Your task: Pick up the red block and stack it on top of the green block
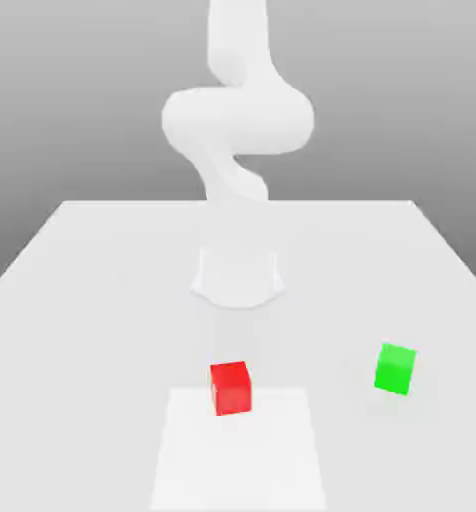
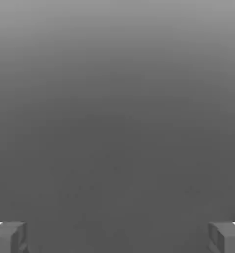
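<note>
White arm (image 1: 237, 120) rises curled at the table's far side; gripper (image 2: 117, 237) fingers (image 2: 8, 237) spread wide apart, nothing between.

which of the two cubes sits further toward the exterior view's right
The green block. It sits apart on the table, toward the exterior view's right, while the red block lies near the middle.

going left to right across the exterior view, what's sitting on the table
red block → green block, both resting on the white table, apart from each other.
</note>
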Robot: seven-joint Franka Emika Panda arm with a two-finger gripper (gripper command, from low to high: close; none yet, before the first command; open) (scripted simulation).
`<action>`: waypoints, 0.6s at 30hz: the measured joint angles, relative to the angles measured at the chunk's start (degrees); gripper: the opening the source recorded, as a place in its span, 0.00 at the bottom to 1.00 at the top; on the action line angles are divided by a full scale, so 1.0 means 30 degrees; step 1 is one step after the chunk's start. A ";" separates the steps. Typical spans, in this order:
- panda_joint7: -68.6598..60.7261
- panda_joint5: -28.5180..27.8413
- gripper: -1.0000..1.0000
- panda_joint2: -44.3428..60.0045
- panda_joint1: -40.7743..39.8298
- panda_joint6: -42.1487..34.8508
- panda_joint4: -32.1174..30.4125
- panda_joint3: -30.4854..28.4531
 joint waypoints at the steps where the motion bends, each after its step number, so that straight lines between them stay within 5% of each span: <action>1: -0.0165 -0.0070 0.50 0.0568 0.0027 0.0463 -0.0611 -0.0035; 18: -0.3903 -0.0170 0.50 1.2467 0.0571 0.9835 -1.0618 -0.1242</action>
